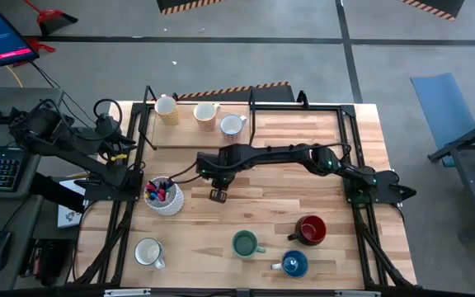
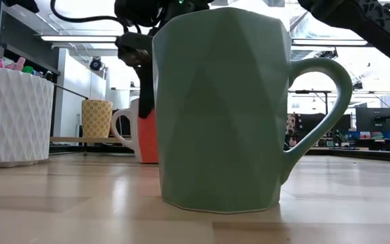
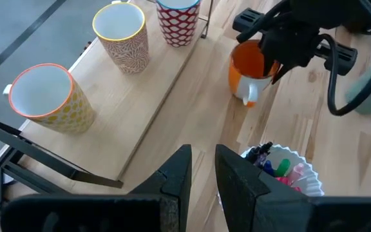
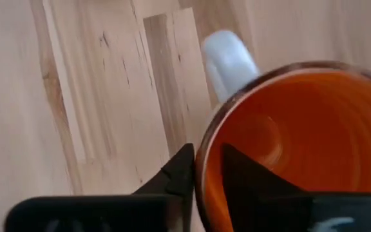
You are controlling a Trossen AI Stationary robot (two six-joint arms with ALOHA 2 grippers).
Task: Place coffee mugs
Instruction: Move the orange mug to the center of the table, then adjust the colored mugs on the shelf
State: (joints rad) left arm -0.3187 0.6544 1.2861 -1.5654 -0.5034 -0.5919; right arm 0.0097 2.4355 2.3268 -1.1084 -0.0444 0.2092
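Orange mug (image 3: 250, 67): upright on the table mid-board, just short of the shelf holding three patterned mugs, rim wall between the right gripper's (image 4: 201, 174) fingers, apparently slackening; handle points away from the wrist; left gripper (image 3: 201, 171) idle, narrowly parted, high over the table's left edge.

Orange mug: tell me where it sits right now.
The orange mug stands on the table near its middle, under the right hand, whose fingers straddle its rim. The pen holder is its nearest neighbour, with the three-mug shelf just beyond.
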